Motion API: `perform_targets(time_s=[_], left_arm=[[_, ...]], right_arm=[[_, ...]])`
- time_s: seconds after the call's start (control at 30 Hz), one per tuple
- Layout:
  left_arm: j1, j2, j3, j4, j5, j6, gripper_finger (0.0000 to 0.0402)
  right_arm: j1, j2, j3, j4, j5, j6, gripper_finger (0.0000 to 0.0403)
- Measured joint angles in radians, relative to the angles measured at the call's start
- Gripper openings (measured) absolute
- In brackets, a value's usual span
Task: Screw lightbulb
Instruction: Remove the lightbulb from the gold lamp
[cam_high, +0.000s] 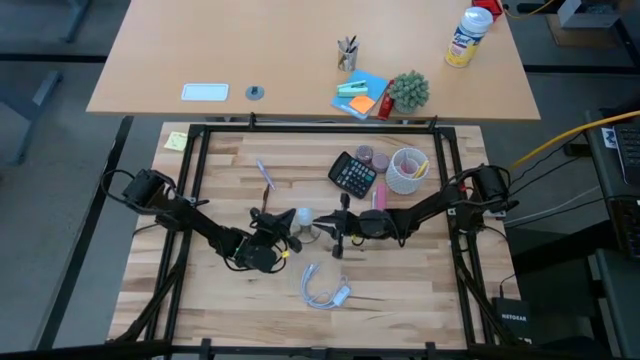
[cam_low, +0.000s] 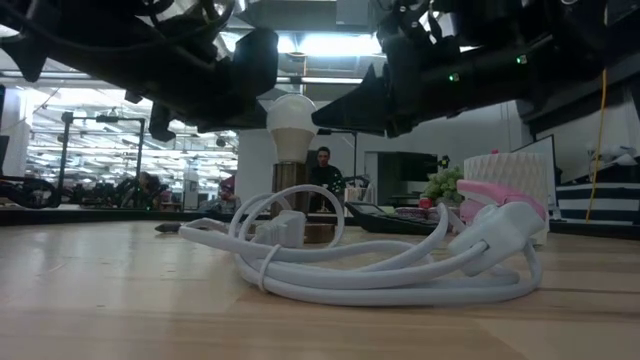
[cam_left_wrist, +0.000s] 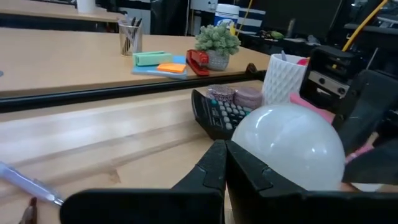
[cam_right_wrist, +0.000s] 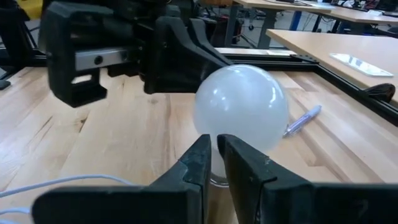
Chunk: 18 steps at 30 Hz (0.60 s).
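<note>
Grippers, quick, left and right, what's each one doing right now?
Left gripper: shut, fingertips beside the lightbulb, holding nothing.
Right gripper: narrowly apart, in front of the bulb; whether it grips cannot be told.

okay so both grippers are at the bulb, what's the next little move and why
Probably the right gripper should turn the lightbulb a bit further. The bulb stands upright mid-table, the right fingers are nearly shut beside its globe, and the shut left gripper sits against its other side.

Overhead looks straight down, low camera level across; both close wrist cameras share the lightbulb (cam_left_wrist: 289, 144).
</note>
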Motion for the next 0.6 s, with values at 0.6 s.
perform_targets(time_s=[0.6], left_arm=[[-0.074, 0.0, 0.002, -0.005, 0.082, -0.139, 0.0]], right_arm=[[-0.032, 0.001, 0.001, 0.002, 0.144, 0.0, 0.0051]])
